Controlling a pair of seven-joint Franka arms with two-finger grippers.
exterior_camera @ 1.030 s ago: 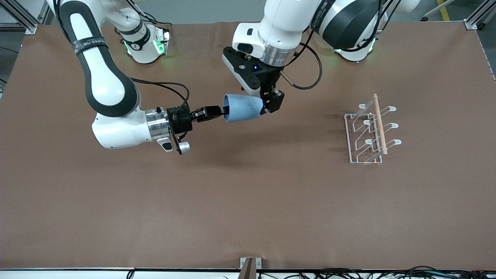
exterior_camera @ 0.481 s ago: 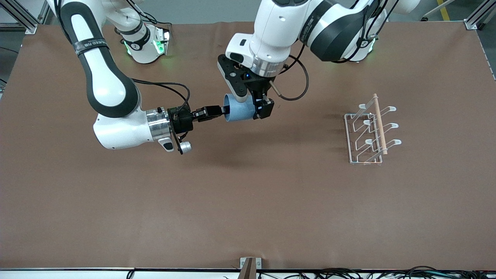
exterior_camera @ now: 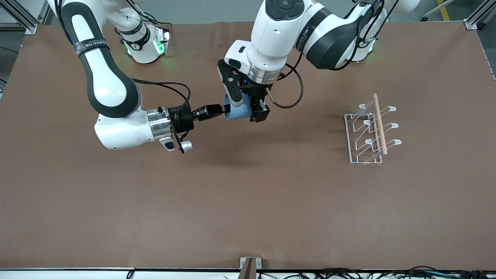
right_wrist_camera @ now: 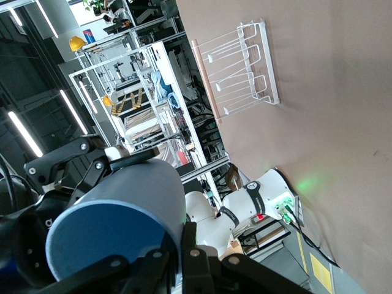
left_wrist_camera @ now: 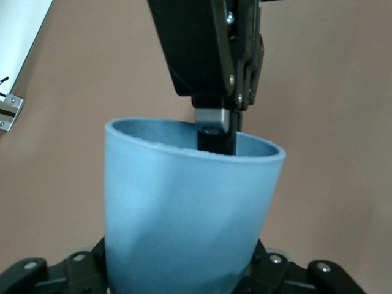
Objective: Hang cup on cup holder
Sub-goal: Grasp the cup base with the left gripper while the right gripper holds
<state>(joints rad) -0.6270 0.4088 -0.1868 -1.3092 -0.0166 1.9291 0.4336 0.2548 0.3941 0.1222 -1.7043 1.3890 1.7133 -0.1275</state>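
Observation:
The light-blue cup (exterior_camera: 238, 113) is held on its side above the middle of the table, rim toward the right arm's end. My right gripper (exterior_camera: 224, 110) is shut on its rim, one finger inside and one outside, as the right wrist view (right_wrist_camera: 184, 242) shows. My left gripper (exterior_camera: 248, 108) comes down from above and is open, its jaws straddling the cup's body. In the left wrist view the cup (left_wrist_camera: 184, 202) fills the space between the jaws. The white wire cup holder (exterior_camera: 370, 130) with its wooden rod stands toward the left arm's end and holds nothing. It also shows in the right wrist view (right_wrist_camera: 239, 67).
The right arm's forearm (exterior_camera: 120, 133) is held high over the table beside the cup. A metal bracket (exterior_camera: 250, 265) and cables sit at the table edge nearest the front camera. Bare brown table lies between the cup and the cup holder.
My left gripper has slid along the cup from its narrow bottom toward its rim, and the left arm has swung over it. The right gripper and the cup have stayed in place.

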